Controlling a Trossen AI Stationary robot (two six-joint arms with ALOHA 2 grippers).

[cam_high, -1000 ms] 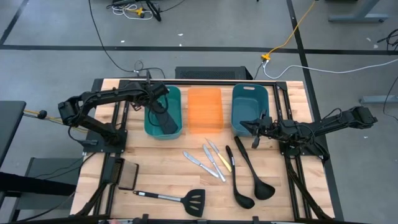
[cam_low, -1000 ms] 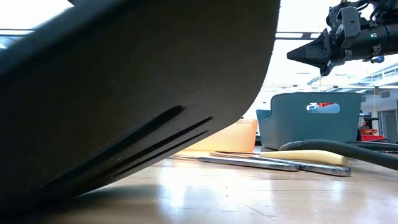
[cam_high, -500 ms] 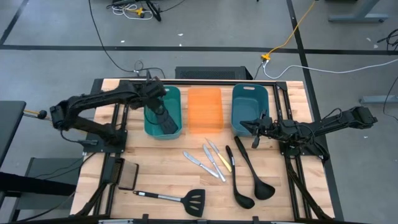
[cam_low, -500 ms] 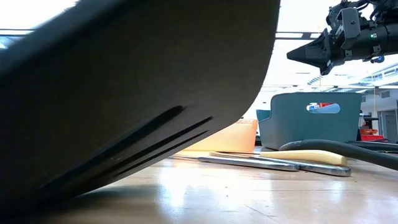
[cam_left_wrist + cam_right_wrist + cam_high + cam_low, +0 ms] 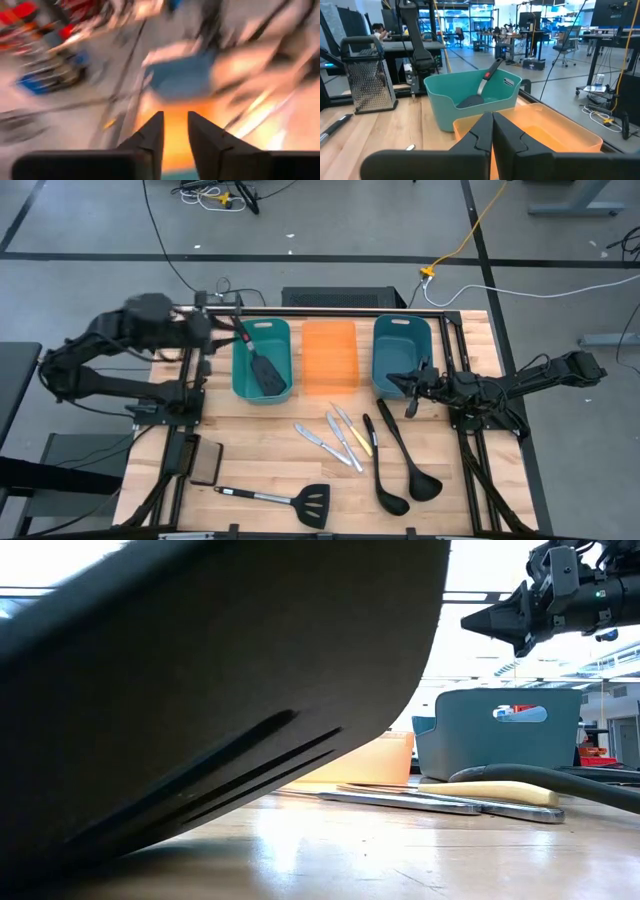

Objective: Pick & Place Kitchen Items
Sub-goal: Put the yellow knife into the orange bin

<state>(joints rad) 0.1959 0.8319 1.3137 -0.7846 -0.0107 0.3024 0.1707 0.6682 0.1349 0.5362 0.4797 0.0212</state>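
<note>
From above, one black spatula [image 5: 262,366] lies tilted inside the teal bin [image 5: 262,360], its handle leaning on the back rim. The left claw [image 5: 200,332] is blurred, just off that bin's outer side and apart from the spatula. A second spatula [image 5: 290,501] lies at the counter's [image 5: 240,440] front edge. Three knives [image 5: 338,438] and two ladles [image 5: 400,465] lie in front of the orange bin [image 5: 330,355] and blue bin [image 5: 402,352]. The right claw [image 5: 410,392] hangs by the blue bin's front corner, behind the ladles, touching none.

At counter height, the right claw [image 5: 470,628] is pressed together above the blue bin [image 5: 500,730].

The left wrist view is blurred; its fingers [image 5: 150,137] stand slightly apart, pinching nothing.

The right wrist view shows its fingers [image 5: 485,131] together, the binned spatula [image 5: 480,90] well beyond.
</note>
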